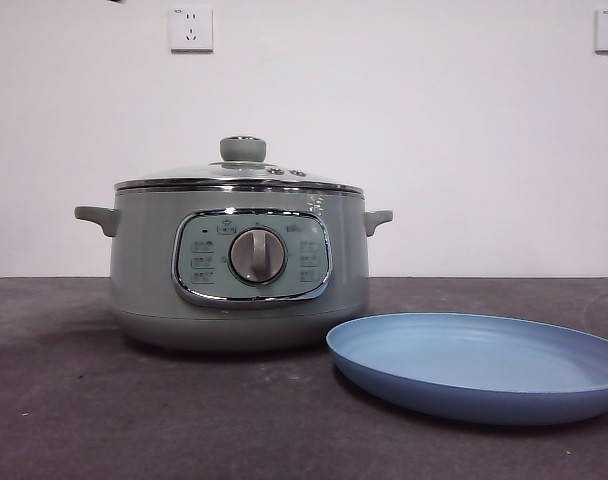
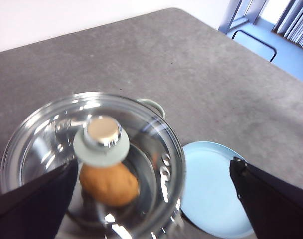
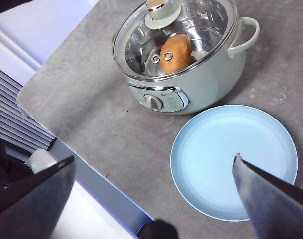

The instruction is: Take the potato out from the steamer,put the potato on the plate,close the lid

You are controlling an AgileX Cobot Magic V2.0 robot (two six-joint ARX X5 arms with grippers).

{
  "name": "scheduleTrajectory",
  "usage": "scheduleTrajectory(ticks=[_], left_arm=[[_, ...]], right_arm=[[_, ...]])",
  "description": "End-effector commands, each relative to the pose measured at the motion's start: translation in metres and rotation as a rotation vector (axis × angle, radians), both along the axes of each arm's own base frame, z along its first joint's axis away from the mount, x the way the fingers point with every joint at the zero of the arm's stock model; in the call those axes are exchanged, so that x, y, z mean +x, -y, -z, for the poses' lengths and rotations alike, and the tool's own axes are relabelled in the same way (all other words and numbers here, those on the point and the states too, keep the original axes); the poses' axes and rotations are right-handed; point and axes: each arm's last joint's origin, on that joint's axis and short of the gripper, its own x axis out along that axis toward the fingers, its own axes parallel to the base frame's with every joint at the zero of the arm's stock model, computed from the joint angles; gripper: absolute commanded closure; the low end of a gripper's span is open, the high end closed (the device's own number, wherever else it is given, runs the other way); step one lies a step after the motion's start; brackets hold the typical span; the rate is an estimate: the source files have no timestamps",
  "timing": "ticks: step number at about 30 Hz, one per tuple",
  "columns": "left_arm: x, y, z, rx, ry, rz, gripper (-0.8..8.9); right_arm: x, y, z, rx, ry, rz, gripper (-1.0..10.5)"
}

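Round sage-green steamer (image 1: 239, 265) is seen at left on the speckled grey tabletop (image 1: 74, 400), domed glass lid (image 1: 239, 172) seated. The smooth orange-brown potato (image 2: 109, 184) lies inside. A matte light-blue plate (image 1: 481, 366) sits just beside, right. Left gripper (image 2: 154, 199) and right gripper (image 3: 154, 191) are held spread above.

From the front, the steamer (image 1: 239, 265) wall is hiding the potato completely, and the blue plate (image 1: 484, 372) is running off the right edge. The markings on the steamer's control panel (image 1: 252, 256) are too small to read. Seen from above through the left wrist camera, the lid (image 2: 91, 159) knob (image 2: 101, 141) is covering part of the potato (image 2: 111, 184), and glare on the glass is blurring the pot's interior. The lid's near rim is being cropped by the frame. The left gripper is showing only its jaw tips.
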Motion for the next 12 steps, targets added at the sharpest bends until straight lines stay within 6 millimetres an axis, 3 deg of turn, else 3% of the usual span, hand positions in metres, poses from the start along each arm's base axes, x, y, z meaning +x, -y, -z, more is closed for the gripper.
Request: scheduleTrajectory(ticks=[1,12], left_arm=[[0.026,0.018,0.006,0.043,-0.015,0.018,1.54],[0.097,0.067,0.049,0.205,-0.072,0.018,1.54]], right_arm=[[0.0,0.0,0.0,-0.001,0.006,-0.006,2.9],[0.0,0.0,0.0,0.002,0.0,-0.002,2.9]])
